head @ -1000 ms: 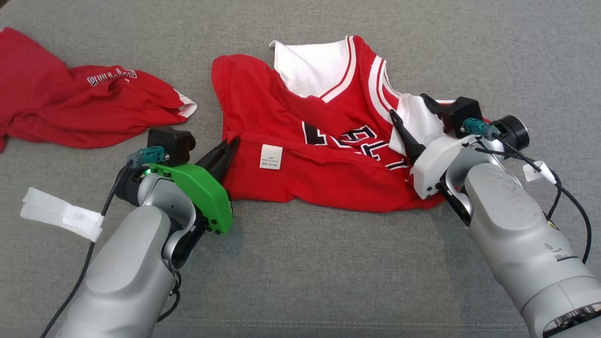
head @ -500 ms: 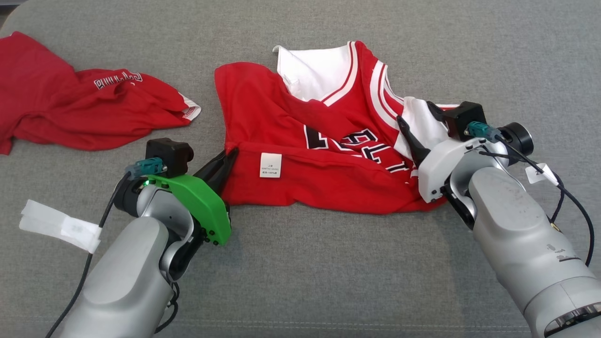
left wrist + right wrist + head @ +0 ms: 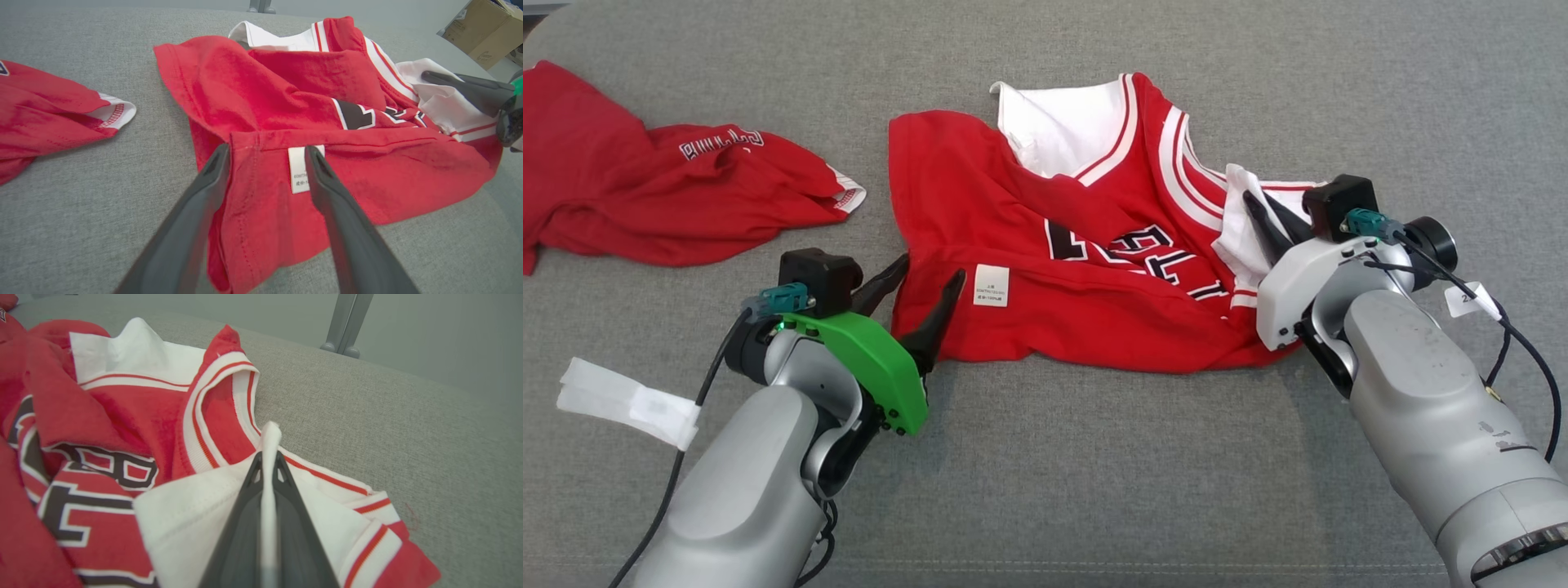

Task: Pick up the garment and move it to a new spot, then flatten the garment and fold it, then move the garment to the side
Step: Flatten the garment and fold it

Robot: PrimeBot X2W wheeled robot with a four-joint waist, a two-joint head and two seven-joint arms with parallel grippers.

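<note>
**Entry: one jersey, rumpled, held at one edge**

Item. Red and white sleeveless basketball jersey (image 3: 1094, 269), soft knit with black lettering. It lies crumpled at the centre of the head view on the grey woven fabric surface (image 3: 1094, 457). The white lining is turned out at the top and at the right edge. A small white care label (image 3: 992, 285) shows near the lower left hem.

Holders. The right gripper (image 3: 1254, 208), at the right of the frame, has its fingers clenched on a raised white fold of the jersey's right edge. The cloth stands pinched between them in the right wrist view. The left gripper (image 3: 931, 268), at lower left, stands released, its fingers spread to either side of the hem corner and gripping nothing.

Handling, as I judge it. Light, limp and easily dragged; it will sag and bunch unless held at two well-separated edges. The best holds look like the stitched hem corner and the banded armhole trim, since a pinch there is less likely to slip.

Also present. A second crumpled red garment with white lettering (image 3: 645, 196) lies at upper left, apart from the jersey.
</note>
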